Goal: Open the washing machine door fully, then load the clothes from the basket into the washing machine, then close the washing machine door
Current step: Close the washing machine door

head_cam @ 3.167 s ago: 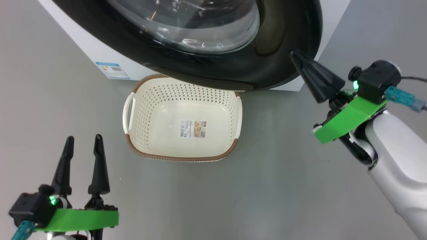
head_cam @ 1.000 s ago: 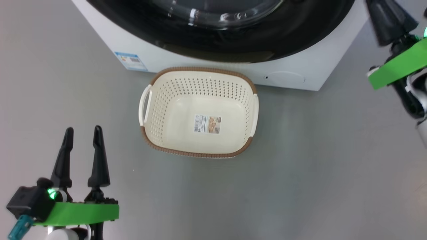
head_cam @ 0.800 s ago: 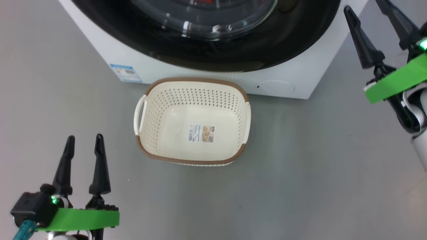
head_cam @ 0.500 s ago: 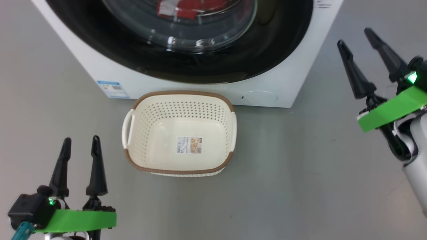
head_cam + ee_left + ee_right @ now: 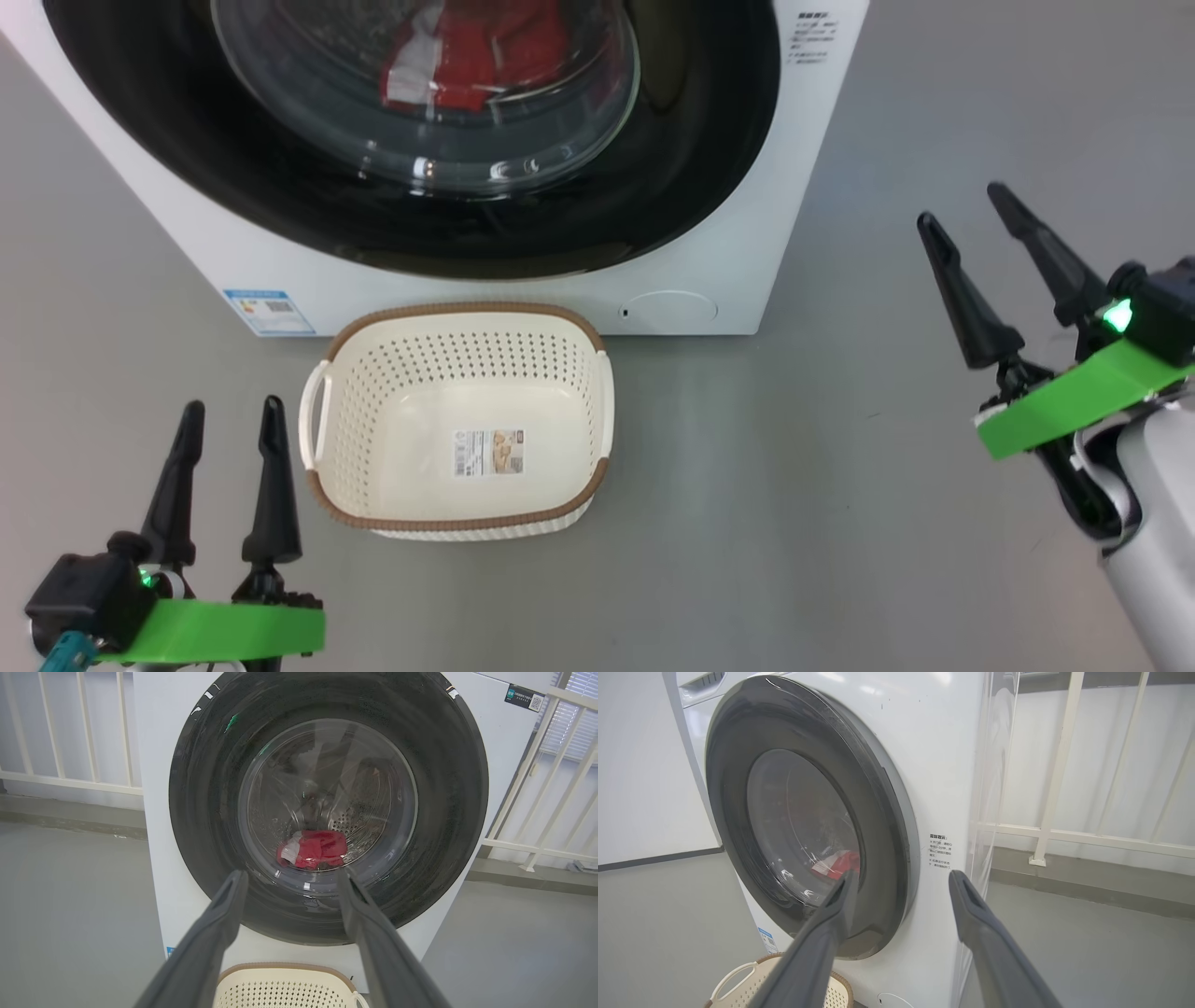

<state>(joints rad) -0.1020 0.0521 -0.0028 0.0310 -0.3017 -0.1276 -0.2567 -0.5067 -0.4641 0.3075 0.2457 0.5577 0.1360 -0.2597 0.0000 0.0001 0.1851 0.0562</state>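
The washing machine door (image 5: pixel 709 140) sits shut against the white washing machine (image 5: pixel 812 187). Behind its domed glass the red clothes (image 5: pixel 485 47) lie in the drum. The basket (image 5: pixel 457 309) stands on the grey floor (image 5: pixel 794 523) at the machine's 6 o'clock, just beside its front. The left gripper (image 5: pixel 232 405) hovers at the basket's 8 o'clock, its 2 fingers apart. The right gripper (image 5: pixel 961 204) hangs at the basket's 2 o'clock, well apart from it, fingers likewise spread.
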